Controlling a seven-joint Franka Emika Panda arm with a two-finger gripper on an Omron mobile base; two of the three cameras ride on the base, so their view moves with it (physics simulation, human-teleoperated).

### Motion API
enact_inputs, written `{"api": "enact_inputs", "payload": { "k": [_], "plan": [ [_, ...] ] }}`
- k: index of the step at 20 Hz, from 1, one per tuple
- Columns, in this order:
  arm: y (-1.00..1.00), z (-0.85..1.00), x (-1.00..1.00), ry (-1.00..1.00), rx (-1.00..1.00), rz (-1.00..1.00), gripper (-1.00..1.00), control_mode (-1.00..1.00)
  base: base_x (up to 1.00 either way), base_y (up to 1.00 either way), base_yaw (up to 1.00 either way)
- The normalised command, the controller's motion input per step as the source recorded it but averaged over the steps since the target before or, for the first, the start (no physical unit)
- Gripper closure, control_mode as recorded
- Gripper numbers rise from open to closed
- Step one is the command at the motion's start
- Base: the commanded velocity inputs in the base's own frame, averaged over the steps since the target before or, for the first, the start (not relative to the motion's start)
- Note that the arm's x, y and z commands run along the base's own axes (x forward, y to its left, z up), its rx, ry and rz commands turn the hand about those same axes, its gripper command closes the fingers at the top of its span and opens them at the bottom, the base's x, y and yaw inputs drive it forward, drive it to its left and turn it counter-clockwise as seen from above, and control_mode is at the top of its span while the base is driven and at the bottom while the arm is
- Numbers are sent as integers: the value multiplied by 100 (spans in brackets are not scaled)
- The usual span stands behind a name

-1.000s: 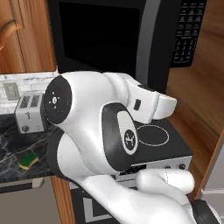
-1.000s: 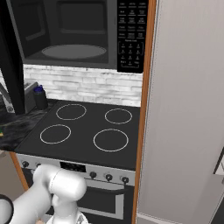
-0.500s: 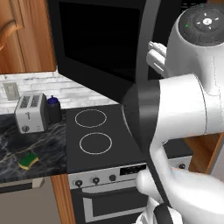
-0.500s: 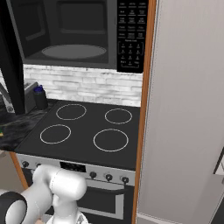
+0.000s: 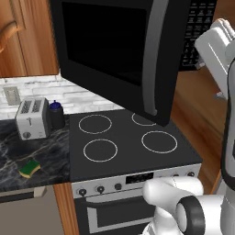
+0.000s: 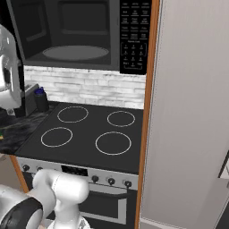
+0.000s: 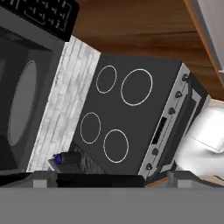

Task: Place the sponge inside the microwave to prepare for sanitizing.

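The sponge is seen in the left base view lying flat on the dark marble counter, left of the stove and in front of the toaster, well apart from the microwave. The microwave door is shown swung open there, handle toward the camera, while the dark cavity and grey turntable are revealed in the right base view. The keypad and stove rings are caught rolled sideways in the hand view. The gripper's fingers are made out well apart at the bottom edge of the hand view, so it is open. Compared with half a second ago, the arm has been swung out to the right of the left base view, and the stove and counter are uncovered.
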Motion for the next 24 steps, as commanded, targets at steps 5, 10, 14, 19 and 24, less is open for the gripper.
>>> {"api": "enact_inputs", "payload": {
  "k": [5,10,14,19,24],
  "plan": [
    [-55,0,41,0,38,4,-100,-100,0,0,0],
    [-14,-6,54,0,23,13,-100,-100,0,0,0],
    [31,-14,74,0,2,12,-100,-100,0,0,0],
    [16,-2,76,0,1,10,-100,-100,0,0,0],
    [-3,0,88,5,13,5,-100,-100,0,0,0]
  ]
}}
